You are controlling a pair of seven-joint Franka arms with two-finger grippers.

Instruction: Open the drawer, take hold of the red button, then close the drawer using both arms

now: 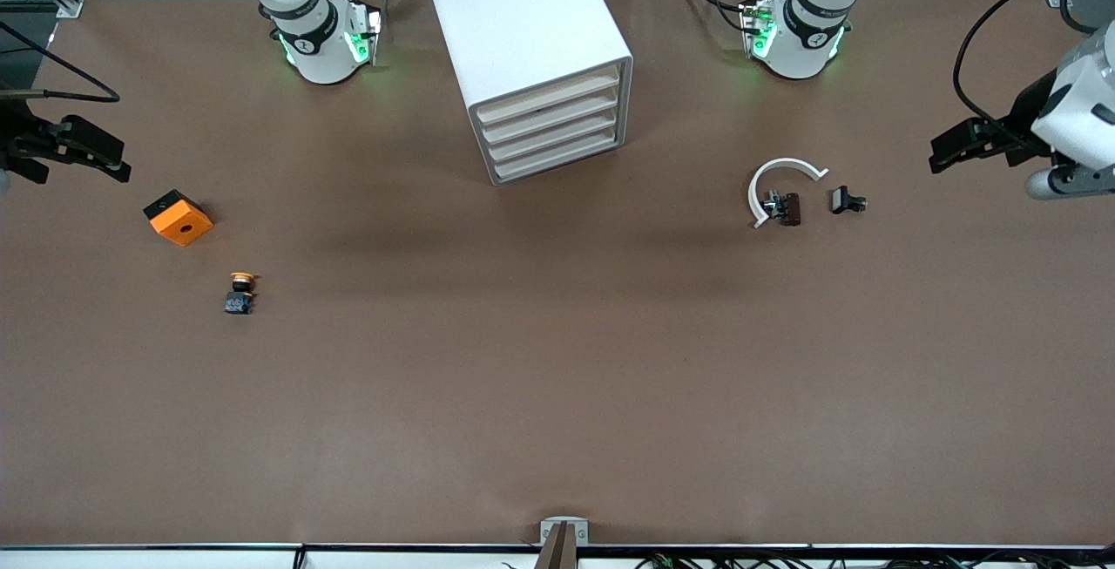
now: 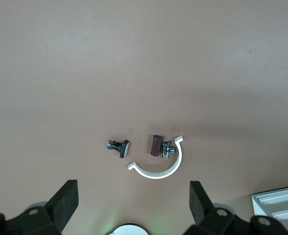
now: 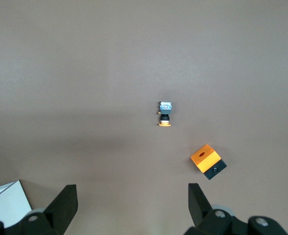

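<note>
A white cabinet [image 1: 531, 37] with several drawers [image 1: 553, 129], all shut, stands at the middle of the table between the arms' bases; a corner of it also shows in the wrist views [image 2: 281, 205] [image 3: 7, 203]. The button is in view. My left gripper [image 1: 945, 155] [image 2: 134, 196] hangs open over the left arm's end of the table, nothing between its fingers. My right gripper [image 1: 96, 155] [image 3: 132, 198] hangs open over the right arm's end, also holding nothing.
Toward the right arm's end lie an orange square block [image 1: 179, 217] [image 3: 207, 160] and a small button with an orange-yellow cap [image 1: 239, 293] [image 3: 164, 115]. Toward the left arm's end lie a white curved clip [image 1: 780, 181] [image 2: 158, 169], a brown part [image 1: 788, 208] and a black part [image 1: 845, 199].
</note>
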